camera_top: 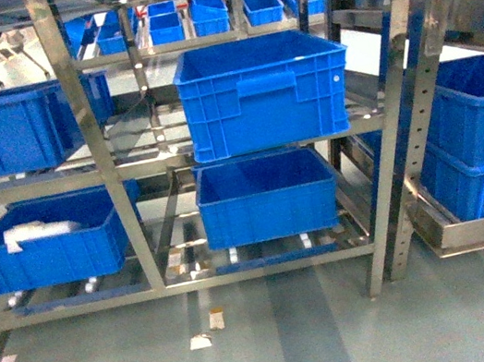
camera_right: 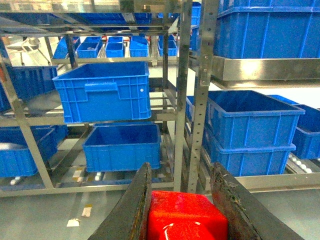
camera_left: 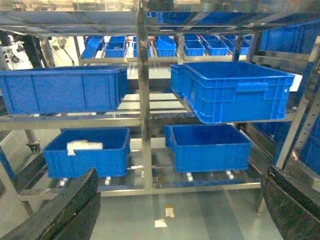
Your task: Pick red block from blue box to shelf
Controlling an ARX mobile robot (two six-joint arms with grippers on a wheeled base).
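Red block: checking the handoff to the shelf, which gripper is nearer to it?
Right. The right gripper has the red block clamped between its fingers. The left gripper is open, with no block in its view.

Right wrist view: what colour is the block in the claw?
Red, glossy. The red block sits between the right claw's fingers, best seen in the right wrist view.
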